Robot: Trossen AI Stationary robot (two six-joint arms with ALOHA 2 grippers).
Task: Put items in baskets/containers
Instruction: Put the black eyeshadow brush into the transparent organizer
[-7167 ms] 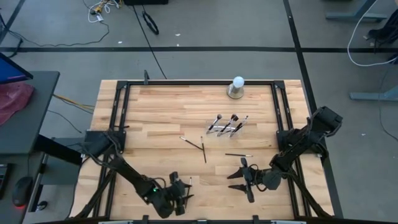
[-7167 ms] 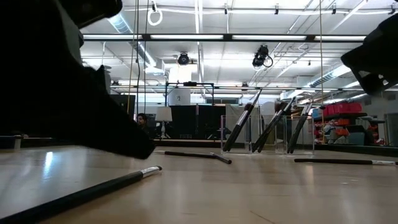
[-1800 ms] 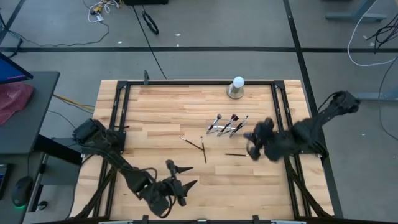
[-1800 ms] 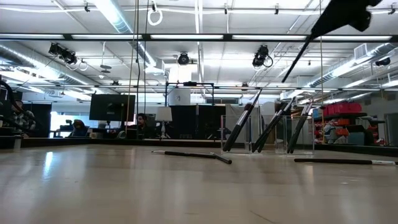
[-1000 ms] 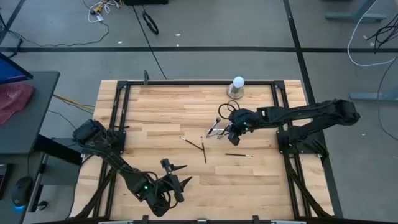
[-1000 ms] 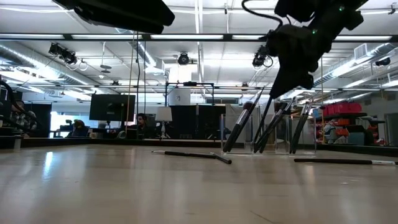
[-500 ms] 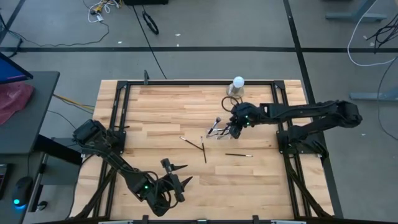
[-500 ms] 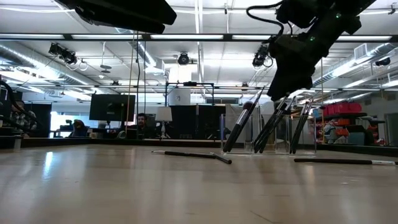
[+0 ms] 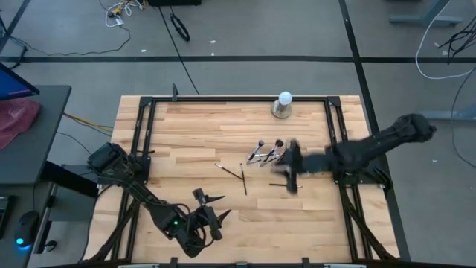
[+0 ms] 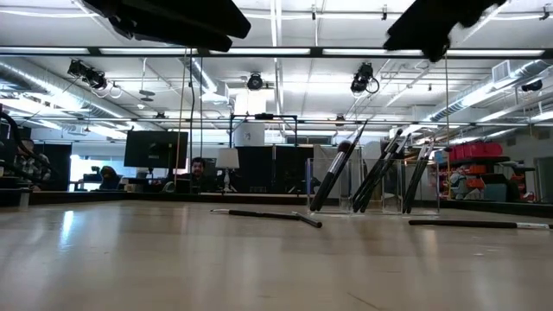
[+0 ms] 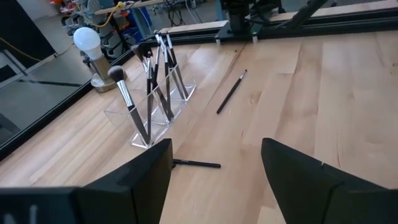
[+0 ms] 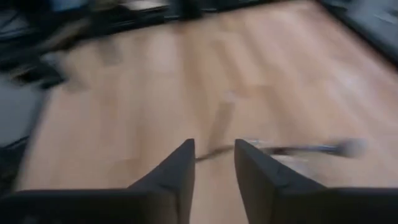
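The table (image 9: 186,126) carried everything, a wooden top in a black frame. The left arm (image 9: 141,197) reached along the left edge to the near edge, where the left gripper (image 9: 210,207) hovered with its jaws spread wide and empty. The right arm (image 9: 372,149) came in from the right edge, and the right gripper (image 9: 291,177) was blurred above the table right of centre; its wrist view showed the fingers (image 12: 171,180) a little apart with nothing between them.

The lamp (image 9: 283,104), a white ball on a grey base, stood at the far edge. The clear holder (image 11: 155,115) sat right of centre, nearer the far edge, with about 5 brushes (image 10: 380,173) leaning in it, bristles up. 2 dark brushes (image 9: 236,174) lay loose at the centre, tips touching. 1 more brush (image 10: 471,224) lay flat just on the near side of the holder.
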